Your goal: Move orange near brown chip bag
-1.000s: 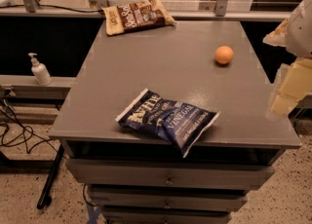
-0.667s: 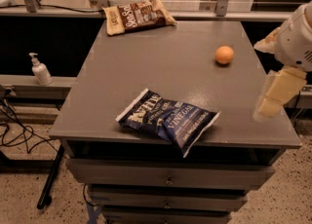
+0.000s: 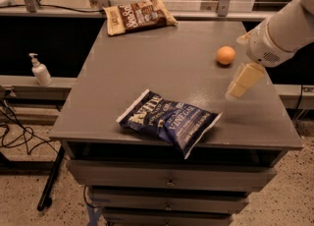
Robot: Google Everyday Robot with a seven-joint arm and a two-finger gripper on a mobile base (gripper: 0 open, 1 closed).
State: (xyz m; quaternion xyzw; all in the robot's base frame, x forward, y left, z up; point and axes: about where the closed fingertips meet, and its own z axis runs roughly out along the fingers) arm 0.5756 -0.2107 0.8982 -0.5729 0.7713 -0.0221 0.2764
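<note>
Orange near the table's right edge needs a centred grasp; the end effector beside it, fully open, should align directly above.

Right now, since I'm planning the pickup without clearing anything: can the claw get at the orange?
Probably yes. The claw hovers close beside the orange, and nothing stands between them. The blue chip bag lies nearer the camera, away from that path.
</note>
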